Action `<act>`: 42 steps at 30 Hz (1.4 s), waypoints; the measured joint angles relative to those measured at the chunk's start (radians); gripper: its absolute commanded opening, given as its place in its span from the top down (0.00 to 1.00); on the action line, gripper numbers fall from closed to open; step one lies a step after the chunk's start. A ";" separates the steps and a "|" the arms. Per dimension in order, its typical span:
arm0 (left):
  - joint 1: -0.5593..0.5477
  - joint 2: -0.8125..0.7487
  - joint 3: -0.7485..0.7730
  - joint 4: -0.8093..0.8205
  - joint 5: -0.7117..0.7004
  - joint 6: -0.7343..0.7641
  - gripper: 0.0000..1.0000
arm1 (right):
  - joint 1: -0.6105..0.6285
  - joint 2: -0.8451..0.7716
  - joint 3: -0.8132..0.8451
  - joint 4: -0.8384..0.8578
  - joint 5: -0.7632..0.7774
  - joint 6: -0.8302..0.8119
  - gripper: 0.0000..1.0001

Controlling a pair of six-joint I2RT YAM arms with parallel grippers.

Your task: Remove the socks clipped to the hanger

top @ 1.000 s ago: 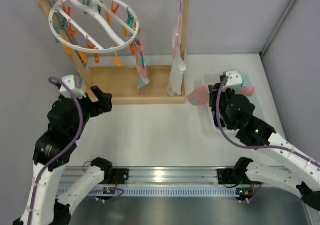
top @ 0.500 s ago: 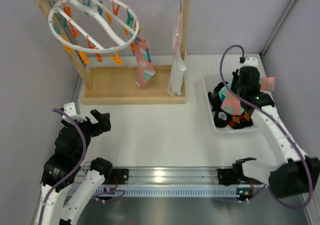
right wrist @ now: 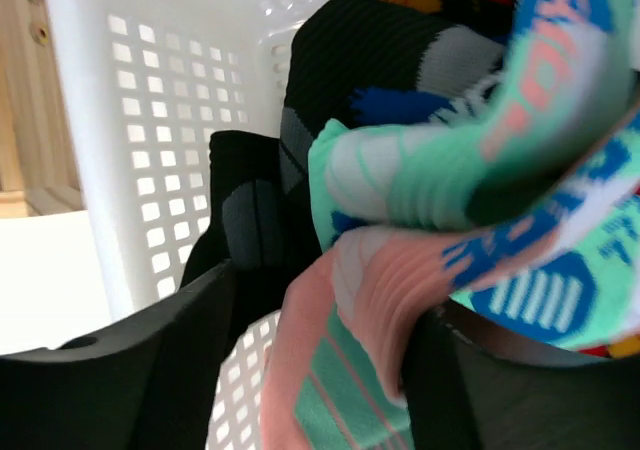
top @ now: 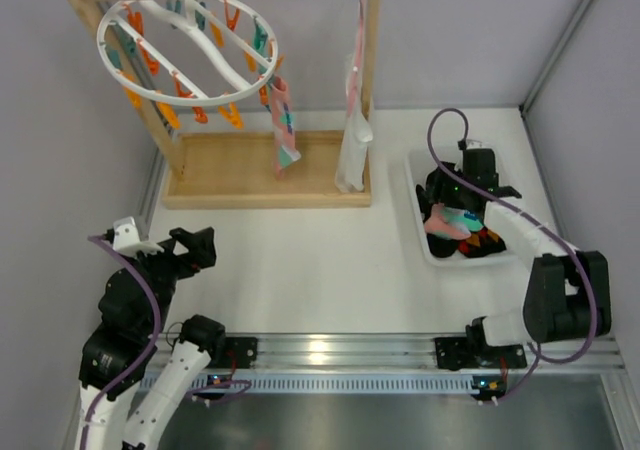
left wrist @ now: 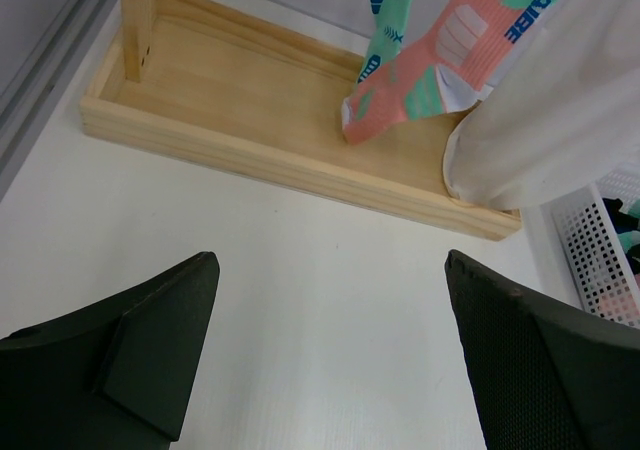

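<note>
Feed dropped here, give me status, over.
Left tool open, empty, above table. Right tool over basket, pink-mint sock between fingers, grip unclear. One clipped sock on hanger. White cloth hangs beside it.

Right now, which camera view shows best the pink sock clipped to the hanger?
Top external: the pink sock shows whole, hanging from the hanger. Left wrist shows only its lower part; right wrist shows none of it.
</note>
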 measured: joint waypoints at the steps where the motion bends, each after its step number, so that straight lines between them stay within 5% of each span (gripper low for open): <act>1: 0.000 -0.002 -0.001 0.001 0.000 0.000 0.02 | 0.000 -0.025 0.002 -0.014 0.010 -0.003 0.35; 7: 0.000 -0.041 -0.006 0.001 -0.015 -0.005 0.02 | 0.005 -0.292 0.056 -0.116 0.081 -0.010 0.01; 11: 0.000 -0.072 -0.006 0.002 -0.026 -0.013 0.02 | 0.091 -0.482 0.056 -0.087 0.011 -0.029 0.03; 17: 0.000 -0.093 -0.011 0.002 -0.044 -0.022 0.02 | 0.540 -0.558 -0.056 0.187 -0.173 -0.047 0.04; 21: 0.000 -0.095 -0.014 0.002 -0.044 -0.024 0.02 | 0.765 -0.386 -0.055 0.349 -0.134 -0.095 0.04; 24: 0.000 -0.095 -0.016 0.002 -0.044 -0.024 0.02 | 0.826 -0.193 0.006 0.426 -0.001 -0.112 0.04; 30: 0.000 -0.095 -0.016 0.003 -0.044 -0.024 0.02 | 0.800 0.147 0.224 0.556 0.240 -0.169 0.02; 40: 0.000 -0.095 -0.017 0.003 -0.040 -0.023 0.02 | 0.655 0.565 0.549 0.747 0.262 -0.228 0.04; 42: 0.000 -0.095 -0.018 0.003 -0.037 -0.023 0.02 | 0.653 0.633 0.605 0.771 0.251 -0.245 0.11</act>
